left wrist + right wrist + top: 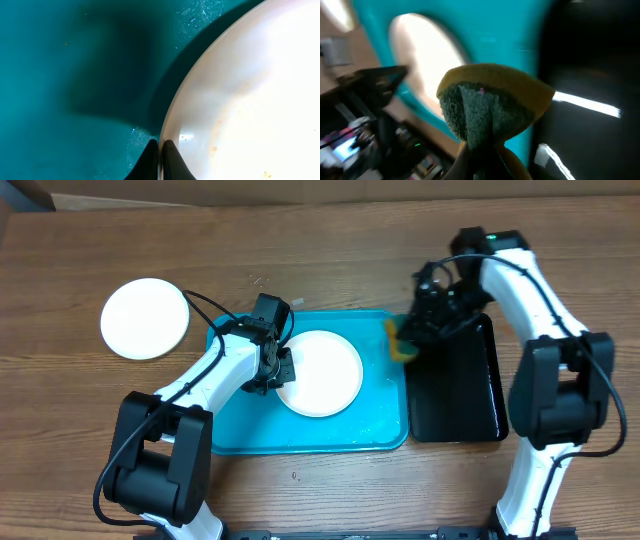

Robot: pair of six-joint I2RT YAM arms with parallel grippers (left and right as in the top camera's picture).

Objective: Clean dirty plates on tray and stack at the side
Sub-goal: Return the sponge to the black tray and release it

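Note:
A white plate (320,373) lies in the middle of the turquoise tray (240,430). My left gripper (272,375) is shut on the plate's left rim. In the left wrist view its tips (159,150) pinch the rim of the plate (250,90), which carries faint orange specks, over the tray floor (75,75). My right gripper (415,330) is shut on a folded yellow-and-green sponge (400,343) above the tray's right edge. In the right wrist view the sponge (490,105) fills the jaws (487,150), with the blurred plate (425,55) beyond.
A second white plate (145,318) lies on the wooden table left of the tray. A black tray (460,400) sits against the turquoise tray's right side, under the right arm. Wet specks show on the tray floor.

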